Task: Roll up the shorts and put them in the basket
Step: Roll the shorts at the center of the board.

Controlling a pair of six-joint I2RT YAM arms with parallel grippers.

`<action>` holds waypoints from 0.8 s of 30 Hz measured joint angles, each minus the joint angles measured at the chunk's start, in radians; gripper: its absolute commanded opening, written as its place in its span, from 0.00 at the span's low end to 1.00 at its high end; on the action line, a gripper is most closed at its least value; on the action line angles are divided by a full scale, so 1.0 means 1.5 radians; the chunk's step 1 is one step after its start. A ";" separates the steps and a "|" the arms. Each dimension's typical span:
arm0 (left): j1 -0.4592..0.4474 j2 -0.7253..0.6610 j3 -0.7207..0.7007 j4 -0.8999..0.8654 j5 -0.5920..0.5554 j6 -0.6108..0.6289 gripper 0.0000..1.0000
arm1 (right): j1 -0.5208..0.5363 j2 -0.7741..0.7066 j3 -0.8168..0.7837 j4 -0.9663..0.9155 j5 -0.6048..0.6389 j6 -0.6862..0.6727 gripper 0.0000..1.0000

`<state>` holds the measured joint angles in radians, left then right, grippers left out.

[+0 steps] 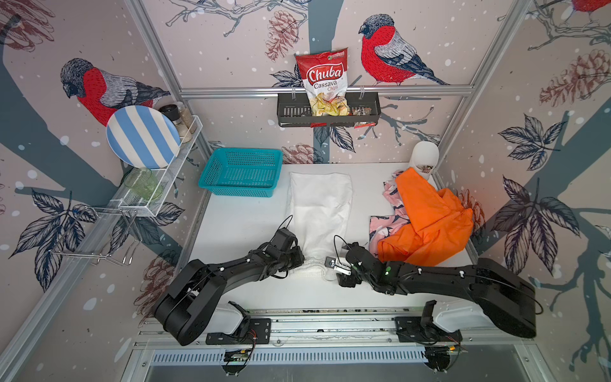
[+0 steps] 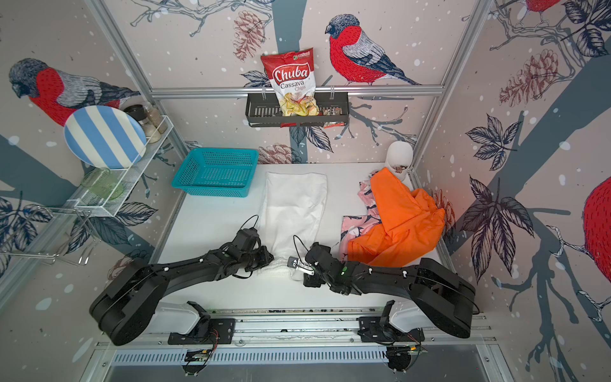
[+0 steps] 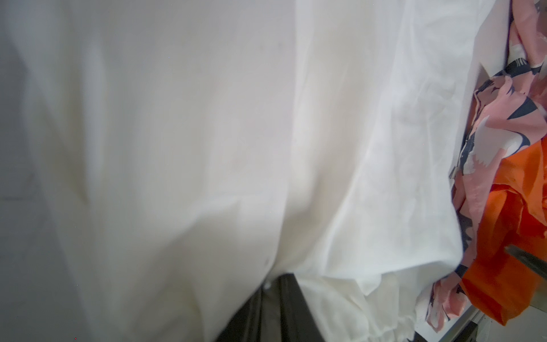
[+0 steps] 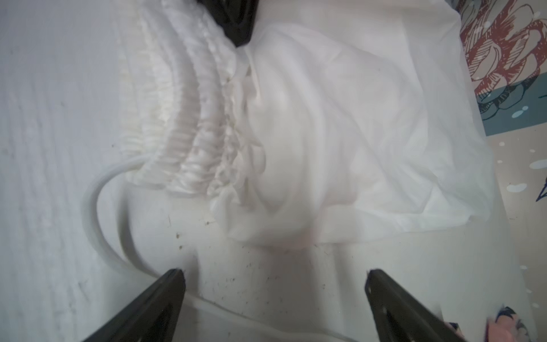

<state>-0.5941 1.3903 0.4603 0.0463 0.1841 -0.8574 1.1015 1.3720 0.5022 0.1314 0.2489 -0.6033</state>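
The white shorts (image 1: 319, 211) (image 2: 294, 205) lie lengthwise in the middle of the table, with the gathered waistband (image 4: 183, 118) at the near end. My left gripper (image 1: 300, 261) (image 3: 278, 284) is at the waistband's left end, shut on the white cloth. Just off the waistband's right end, my right gripper (image 1: 332, 269) (image 4: 275, 275) stands wide open over bare table, holding nothing. A white drawstring (image 4: 97, 207) curls out beside one of its fingers. The orange shorts (image 1: 426, 215) (image 3: 503, 266) lie crumpled at the right on top of the pink patterned shorts (image 1: 385, 225) (image 3: 497, 124).
A teal basket (image 1: 243, 172) sits at the back left of the white table (image 1: 244, 225). A white rounded object (image 1: 425, 157) stands in the back right corner. A wire rack (image 1: 158, 185) with a striped plate hangs on the left wall, and a black shelf (image 1: 327, 112) with a chips bag on the back wall.
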 measured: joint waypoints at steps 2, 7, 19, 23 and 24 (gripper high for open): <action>0.001 0.002 -0.002 0.010 0.001 0.000 0.19 | 0.016 0.011 -0.019 0.046 0.005 -0.043 1.00; 0.001 0.012 0.005 0.018 0.002 0.001 0.19 | 0.050 0.076 -0.043 0.215 0.024 -0.124 1.00; 0.001 -0.025 0.016 -0.051 -0.010 0.012 0.19 | 0.083 0.182 0.002 0.335 0.035 -0.205 0.61; 0.001 -0.047 0.013 -0.083 -0.019 0.011 0.19 | 0.096 0.174 0.010 0.304 0.025 -0.178 0.79; 0.001 -0.050 0.012 -0.089 -0.018 0.011 0.19 | 0.099 0.173 0.011 0.299 0.025 -0.171 0.83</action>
<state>-0.5922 1.3148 0.4786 -0.0872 0.1566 -0.8410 1.2507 1.6310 0.5182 0.5793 0.2859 -0.8600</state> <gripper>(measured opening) 0.185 0.737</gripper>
